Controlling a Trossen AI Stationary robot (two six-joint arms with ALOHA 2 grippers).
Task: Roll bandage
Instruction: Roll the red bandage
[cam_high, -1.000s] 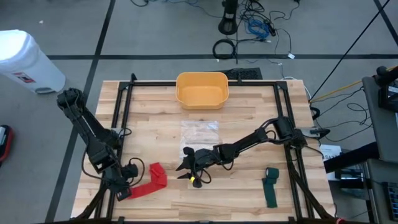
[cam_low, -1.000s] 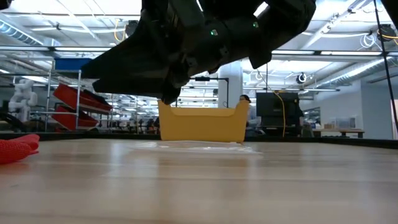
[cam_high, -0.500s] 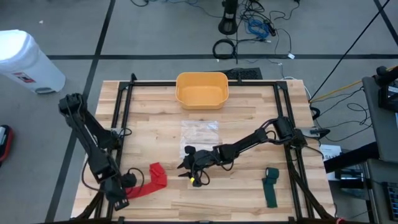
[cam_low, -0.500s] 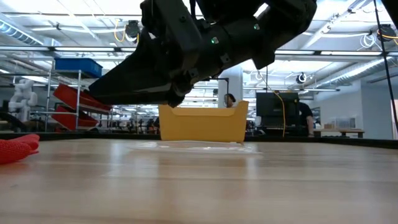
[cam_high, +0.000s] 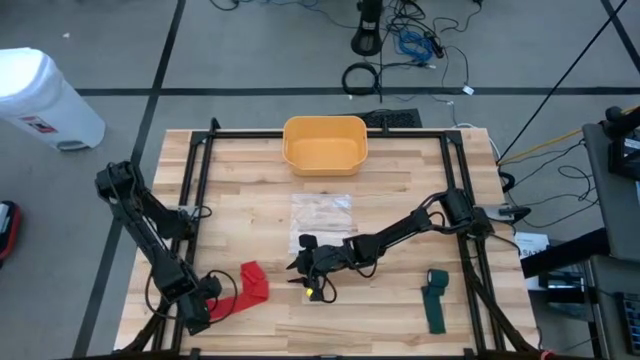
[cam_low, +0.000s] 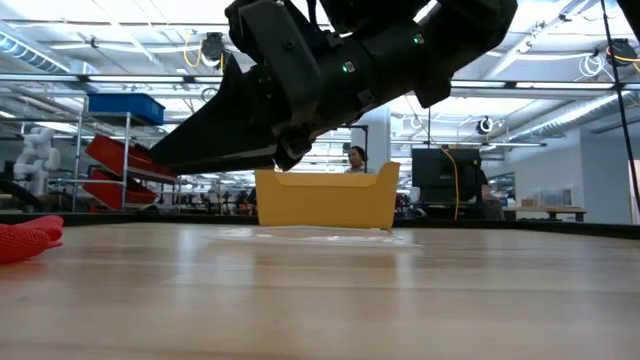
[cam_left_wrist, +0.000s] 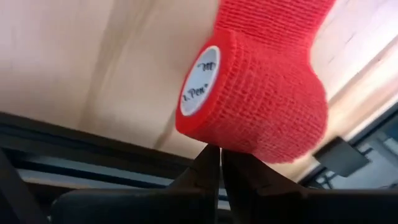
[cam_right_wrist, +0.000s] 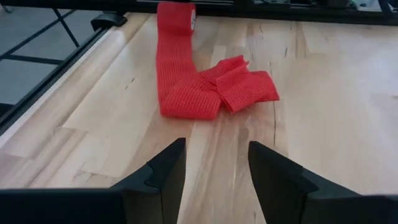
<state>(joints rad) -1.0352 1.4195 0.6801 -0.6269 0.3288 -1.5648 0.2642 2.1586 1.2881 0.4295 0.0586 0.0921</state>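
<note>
A red bandage (cam_high: 240, 292) lies on the wooden table near its near-left corner. Its rolled end (cam_left_wrist: 249, 93), with a white core (cam_left_wrist: 202, 81), rests on its curved side. From the roll a flat strip (cam_right_wrist: 177, 68) runs to a crumpled, folded loose end (cam_right_wrist: 242, 87). My left gripper (cam_high: 197, 310), shut, stands at the roll, pointing steeply down. My right gripper (cam_right_wrist: 214, 165) hovers open above the table's middle, facing the bandage's loose end from the right and touching nothing. In the low view the bandage (cam_low: 30, 240) shows at the left edge. My left gripper's shut fingertips (cam_left_wrist: 211, 158) come from above, slanting, right up to the roll's curved side (cam_left_wrist: 249, 146) close to its core end. The roll lies on the table. Whether the tips touch it I cannot tell.
A yellow bin (cam_high: 325, 145) stands at the far edge, with a clear plastic bag (cam_high: 322, 213) lying in front of it. A green bandage (cam_high: 437, 298) lies at the near right. A black frame rail (cam_high: 190, 210) runs along the table's sides.
My left gripper has sunk and tipped steeper, toward the near edge and down onto the red roll. My right gripper has stayed in place but turned at the wrist, so its fingers point more steeply down. The bandage has not moved.
</note>
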